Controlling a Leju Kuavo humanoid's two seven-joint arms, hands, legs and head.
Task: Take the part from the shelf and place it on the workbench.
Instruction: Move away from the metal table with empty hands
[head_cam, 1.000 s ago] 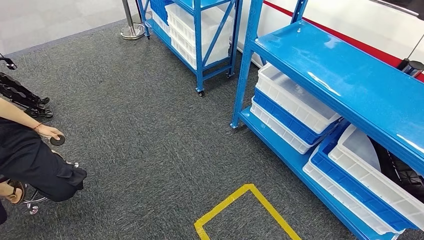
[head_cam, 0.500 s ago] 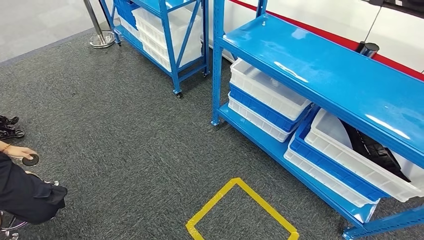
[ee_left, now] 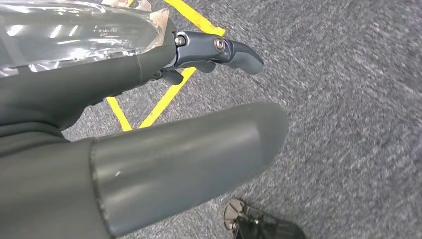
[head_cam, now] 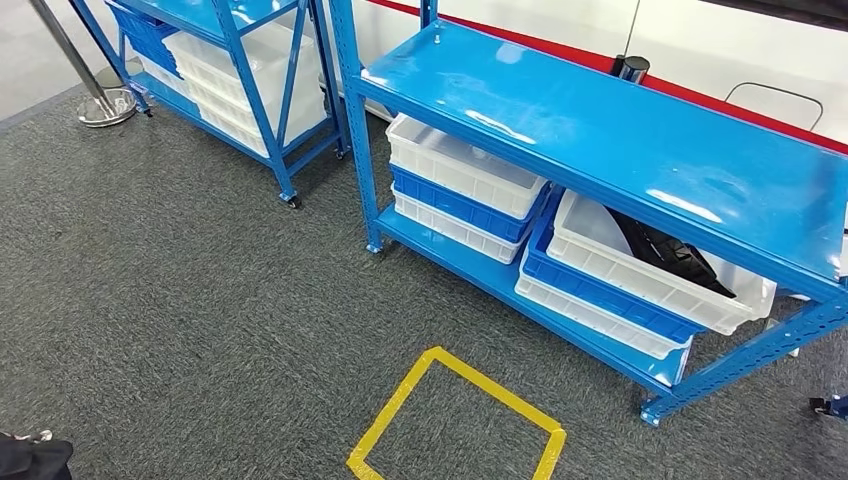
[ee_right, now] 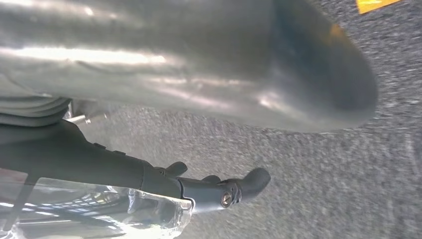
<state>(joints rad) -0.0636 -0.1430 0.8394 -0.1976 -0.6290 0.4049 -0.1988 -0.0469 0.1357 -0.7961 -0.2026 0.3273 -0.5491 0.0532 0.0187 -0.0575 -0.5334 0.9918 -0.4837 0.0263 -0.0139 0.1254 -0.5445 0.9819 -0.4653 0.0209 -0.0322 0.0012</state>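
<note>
Blue steel shelf is seen ahead in the head view, its top board bare and glossy. On the lower board, stacked white and blue bins are set side by side; a black part lies tilted inside the top white bin of the right-hand stack. Yellow tape square is marked on the grey carpet in front of the shelf. The left hand is hung above the carpet near the yellow tape, fingers stretched out, nothing grasped. The right hand is likewise held over carpet, fingers extended and apart, released. Both hands are well apart from the part.
</note>
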